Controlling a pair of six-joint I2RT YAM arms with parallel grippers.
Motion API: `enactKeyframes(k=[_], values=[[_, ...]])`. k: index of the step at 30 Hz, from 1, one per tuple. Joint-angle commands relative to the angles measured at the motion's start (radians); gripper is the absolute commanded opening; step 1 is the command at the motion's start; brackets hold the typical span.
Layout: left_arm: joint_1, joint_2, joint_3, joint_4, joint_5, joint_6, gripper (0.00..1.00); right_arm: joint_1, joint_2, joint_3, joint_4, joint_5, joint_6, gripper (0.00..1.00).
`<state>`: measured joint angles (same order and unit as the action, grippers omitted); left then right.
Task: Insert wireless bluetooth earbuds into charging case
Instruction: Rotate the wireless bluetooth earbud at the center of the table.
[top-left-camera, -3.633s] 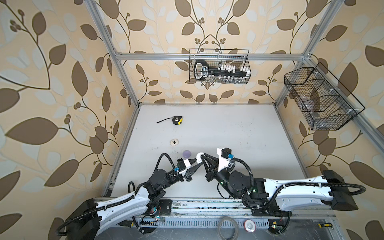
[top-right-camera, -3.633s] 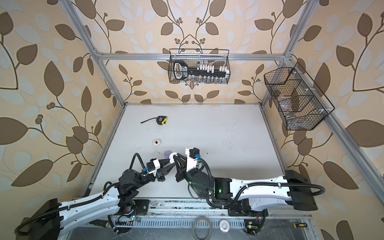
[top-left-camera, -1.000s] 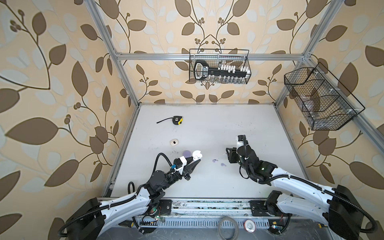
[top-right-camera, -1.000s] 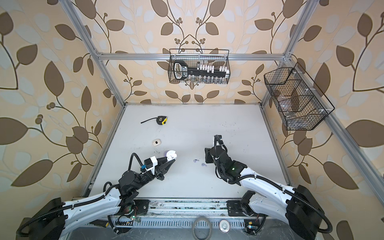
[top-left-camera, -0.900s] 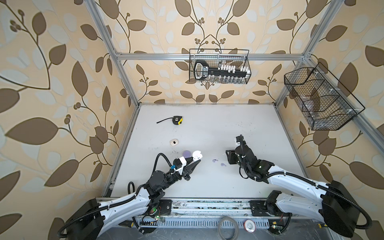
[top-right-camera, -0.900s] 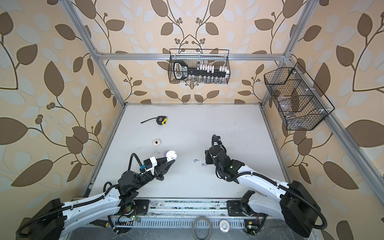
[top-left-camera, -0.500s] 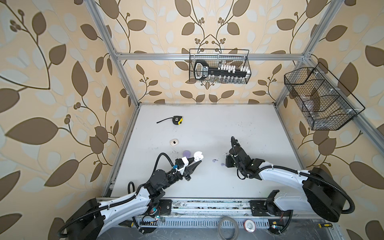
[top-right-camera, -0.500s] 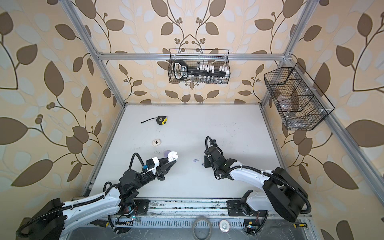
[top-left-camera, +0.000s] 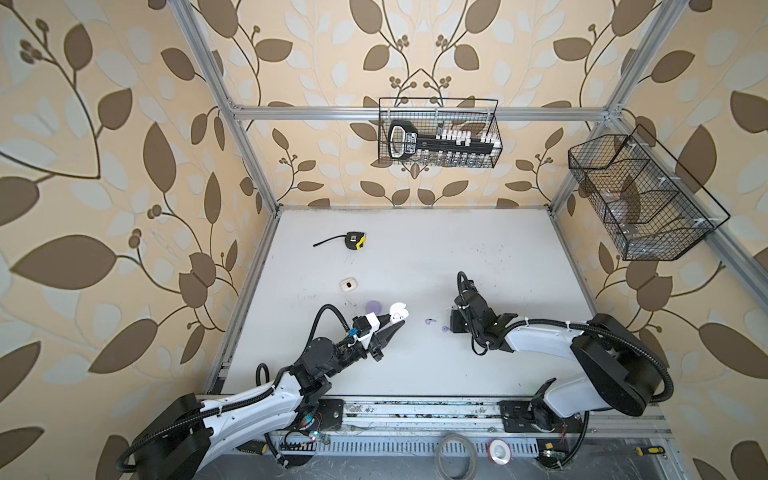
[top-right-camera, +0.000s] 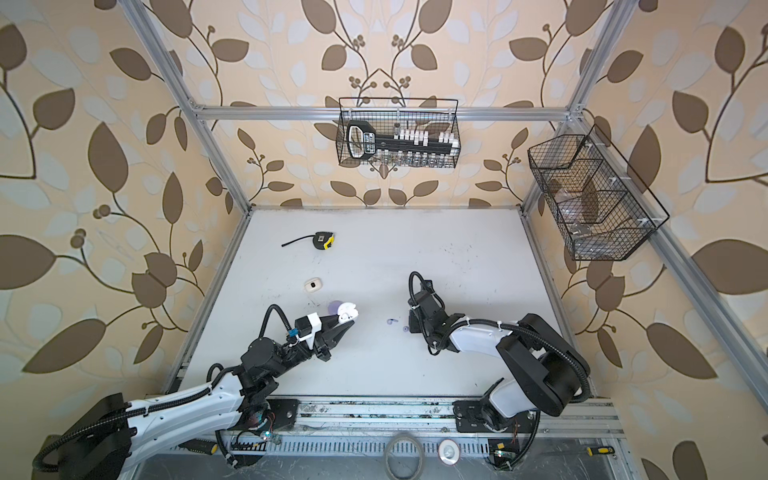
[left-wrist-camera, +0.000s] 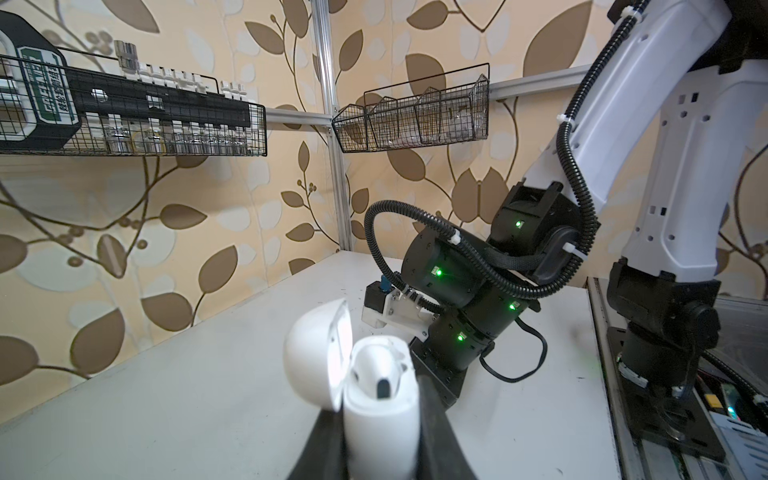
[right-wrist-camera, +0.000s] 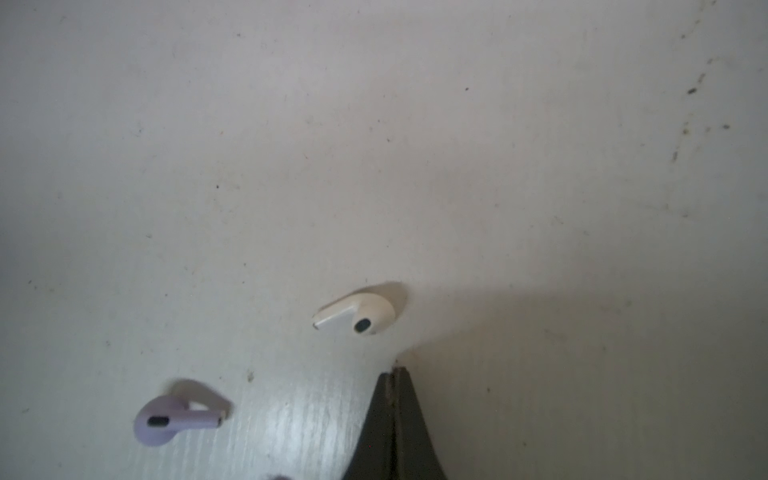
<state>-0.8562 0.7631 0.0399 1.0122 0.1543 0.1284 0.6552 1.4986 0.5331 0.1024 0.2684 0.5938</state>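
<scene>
My left gripper (top-left-camera: 394, 329) is shut on a white charging case (top-left-camera: 398, 311), held above the table with its lid (left-wrist-camera: 320, 353) swung open. One white earbud (left-wrist-camera: 384, 374) sits in the case. My right gripper (right-wrist-camera: 394, 374) points down at the table with its jaws shut on nothing. Just beyond its tip lies an off-white earbud (right-wrist-camera: 357, 316), apart from the fingers. A lilac earbud (right-wrist-camera: 170, 419) lies further off to the side. Both top views show two lilac earbuds (top-left-camera: 430, 321) (top-right-camera: 405, 329) left of the right gripper (top-right-camera: 412, 322).
A lilac case (top-left-camera: 374, 306) stands just behind the held case, and a cream case (top-left-camera: 348, 284) lies further back. A tape measure (top-left-camera: 355, 241) is at the back left. Wire baskets (top-left-camera: 438, 137) (top-left-camera: 640, 199) hang on the back and right walls.
The right arm has moved right and down over the earbuds, and its jaws have gone from partly open to shut on nothing. The left gripper keeps the open case almost still.
</scene>
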Motion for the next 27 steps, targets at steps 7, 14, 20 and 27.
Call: enactKeyframes(k=[7,14,20,27], values=[[0.002,-0.019,0.04,0.037,0.012,0.01,0.0,-0.017,0.144,0.094,0.002,-0.026,-0.021,0.0],[0.002,-0.026,0.04,0.028,0.01,0.011,0.0,-0.021,0.148,0.15,-0.058,0.056,-0.024,0.0],[0.002,-0.03,0.041,0.025,0.011,0.011,0.0,-0.009,0.0,0.198,-0.212,0.133,-0.049,0.05],[0.002,-0.035,0.042,0.019,0.01,0.014,0.0,-0.011,-0.048,0.392,-0.529,0.093,-0.166,0.37]])
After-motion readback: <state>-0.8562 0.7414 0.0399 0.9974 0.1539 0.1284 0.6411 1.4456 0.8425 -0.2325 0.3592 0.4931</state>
